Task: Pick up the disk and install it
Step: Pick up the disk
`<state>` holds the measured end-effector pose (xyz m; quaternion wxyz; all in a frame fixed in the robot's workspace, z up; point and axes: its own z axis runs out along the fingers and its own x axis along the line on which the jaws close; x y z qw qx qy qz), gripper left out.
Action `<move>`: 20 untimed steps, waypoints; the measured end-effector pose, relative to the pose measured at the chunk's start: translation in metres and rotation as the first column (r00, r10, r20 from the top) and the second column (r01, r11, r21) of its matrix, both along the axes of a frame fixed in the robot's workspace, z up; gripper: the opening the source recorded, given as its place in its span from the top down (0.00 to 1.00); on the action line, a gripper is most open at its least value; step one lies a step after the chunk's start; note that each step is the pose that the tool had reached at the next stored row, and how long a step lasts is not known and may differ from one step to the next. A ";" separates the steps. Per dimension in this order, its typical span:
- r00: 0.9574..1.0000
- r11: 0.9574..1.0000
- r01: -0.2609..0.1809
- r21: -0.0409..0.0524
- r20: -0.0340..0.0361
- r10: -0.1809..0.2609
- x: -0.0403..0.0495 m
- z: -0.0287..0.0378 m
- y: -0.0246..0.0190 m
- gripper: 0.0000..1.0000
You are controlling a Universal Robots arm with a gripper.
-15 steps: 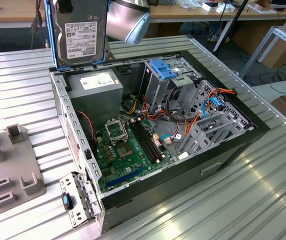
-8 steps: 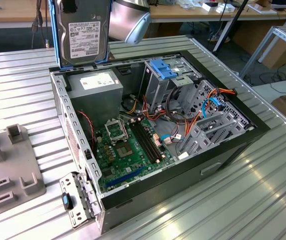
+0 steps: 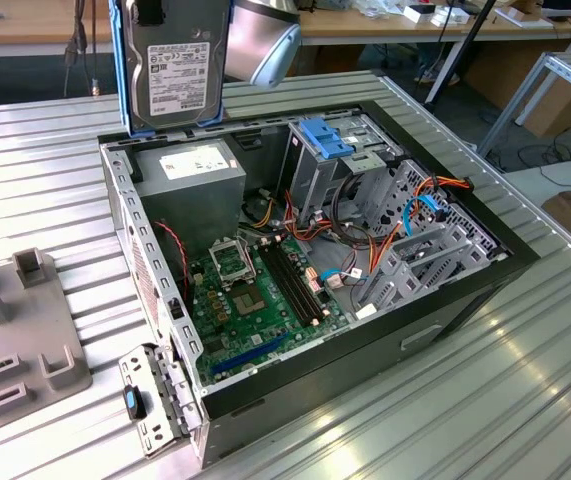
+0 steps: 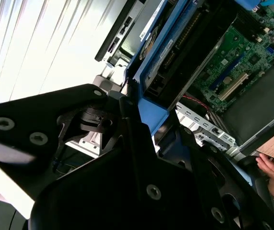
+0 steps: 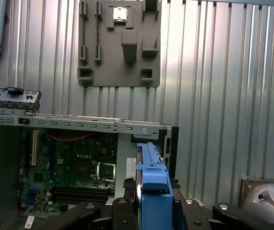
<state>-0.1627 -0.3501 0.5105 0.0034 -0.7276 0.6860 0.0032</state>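
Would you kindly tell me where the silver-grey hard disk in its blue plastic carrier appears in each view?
Exterior view: the silver-grey disk in its blue carrier hangs upright at the top, above the grey power-supply box.
Second wrist view: the disk runs edge-on, beside the open case.
First wrist view: its blue edge is clamped in the black gripper.
Shared landmark: the green motherboard.

The disk (image 3: 172, 62) hangs upright in the air, its label facing us. It is above the grey power box (image 3: 197, 172) in the open computer case (image 3: 435, 320). A blue-topped drive cage (image 3: 327, 150) stands near.
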 end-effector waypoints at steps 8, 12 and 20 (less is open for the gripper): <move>1.000 1.000 0.000 0.000 0.000 0.000 0.0016 0.0000 0.0000 0.63; 1.000 1.000 0.000 0.000 0.000 0.000 0.0017 0.0000 0.0000 0.63; 1.000 1.000 0.000 0.000 0.000 0.000 0.0090 0.0000 0.0000 0.63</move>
